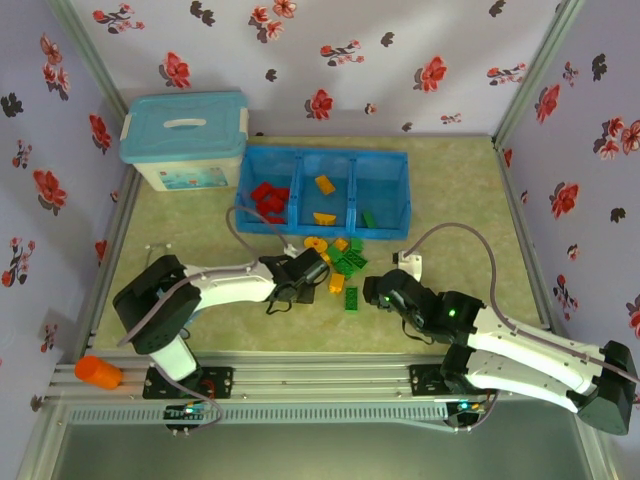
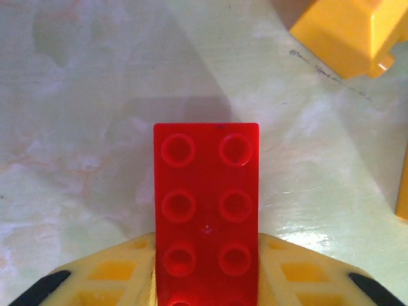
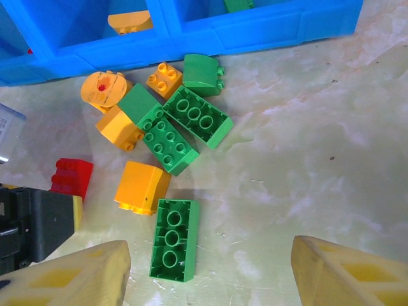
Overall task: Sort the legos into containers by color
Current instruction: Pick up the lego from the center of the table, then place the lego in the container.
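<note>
Top external: tray (image 1: 325, 152) holds reds (image 1: 268, 198) left, yellows (image 1: 325, 185) middle, green (image 1: 369, 218) right; left gripper (image 2: 205, 258) clamps red brick (image 2: 206, 191), right gripper (image 3: 210, 255) apart.

Floral walls (image 1: 400, 40), mottled green tabletop (image 1: 180, 225)

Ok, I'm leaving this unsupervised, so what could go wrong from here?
The left hand grips the red brick at one end only, so it may pivot or slip on the way to the blue tray. The right hand hangs open near a green brick beside an orange brick; lowering it could nudge that one.
</note>
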